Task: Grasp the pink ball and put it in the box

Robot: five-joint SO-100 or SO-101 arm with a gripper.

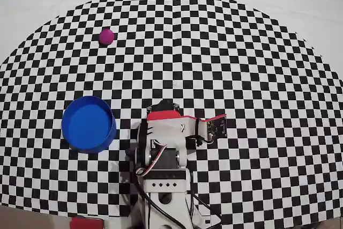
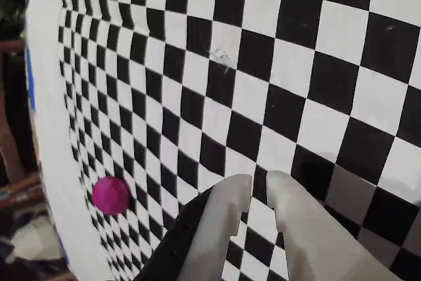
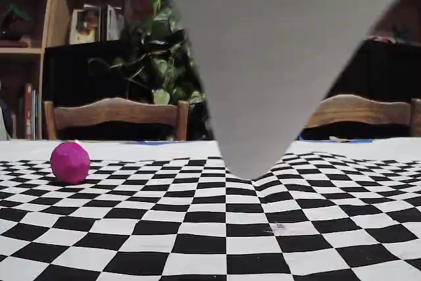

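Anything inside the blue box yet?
No. In the overhead view the box shows only its bare blue floor. The pink ball sits on the checkered cloth, far from it.

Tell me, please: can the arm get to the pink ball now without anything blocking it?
Probably yes. The pink ball lies alone on the checkered cloth, away from the box. Nothing stands between it and the tool, which holds nothing.
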